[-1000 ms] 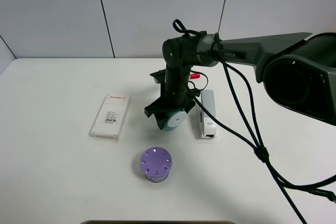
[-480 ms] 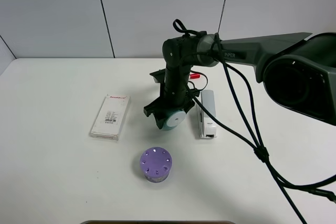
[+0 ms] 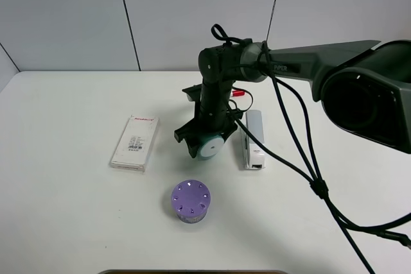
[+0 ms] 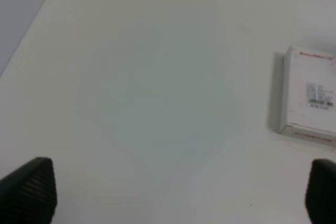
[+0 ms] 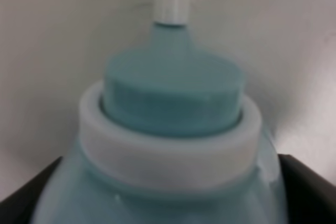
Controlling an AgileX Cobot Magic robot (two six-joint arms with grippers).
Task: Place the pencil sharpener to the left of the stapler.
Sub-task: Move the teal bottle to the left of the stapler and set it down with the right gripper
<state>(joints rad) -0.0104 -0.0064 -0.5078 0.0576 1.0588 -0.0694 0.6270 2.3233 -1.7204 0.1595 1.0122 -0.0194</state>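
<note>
Pencil sharpener [image 3: 209,148] is gripped by right hand [image 3: 206,144] over white table [image 3: 64,210], grey wall [image 3: 64,17] behind.

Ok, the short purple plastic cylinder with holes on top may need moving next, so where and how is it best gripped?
Probably across the round side wall of the short purple plastic cylinder, coming straight down from above: it stands upright with its flat holed top up, and nothing on the white table crowds it.
</note>
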